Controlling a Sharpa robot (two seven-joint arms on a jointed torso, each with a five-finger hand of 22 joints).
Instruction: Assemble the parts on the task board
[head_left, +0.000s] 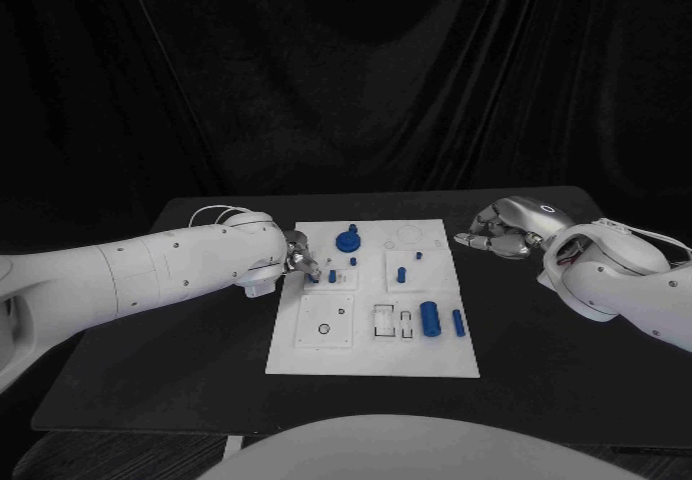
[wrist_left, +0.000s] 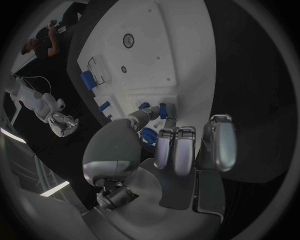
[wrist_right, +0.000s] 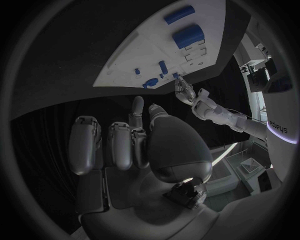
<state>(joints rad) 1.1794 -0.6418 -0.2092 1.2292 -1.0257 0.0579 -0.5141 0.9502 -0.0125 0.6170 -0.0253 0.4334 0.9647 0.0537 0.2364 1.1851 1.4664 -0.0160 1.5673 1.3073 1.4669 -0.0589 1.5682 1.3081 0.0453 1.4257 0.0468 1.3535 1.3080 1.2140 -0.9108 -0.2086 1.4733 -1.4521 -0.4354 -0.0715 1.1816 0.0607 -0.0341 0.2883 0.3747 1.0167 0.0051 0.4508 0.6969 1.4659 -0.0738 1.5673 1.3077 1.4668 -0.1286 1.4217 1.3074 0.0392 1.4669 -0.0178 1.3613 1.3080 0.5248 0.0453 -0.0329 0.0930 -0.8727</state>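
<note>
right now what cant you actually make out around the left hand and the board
- Head view: whether the left hand grips the small blue peg at its fingertips; too small to tell.
- Left wrist view: the thumb reaches that peg, but its tip covers the contact.
- Head view: the task board outlines and holes are clear enough to make out.
- Right wrist view: the right hand blocks the table beneath it.

black table (head_left: 202, 330) | dark drapes (head_left: 346, 90) behind — folds hanging
</note>
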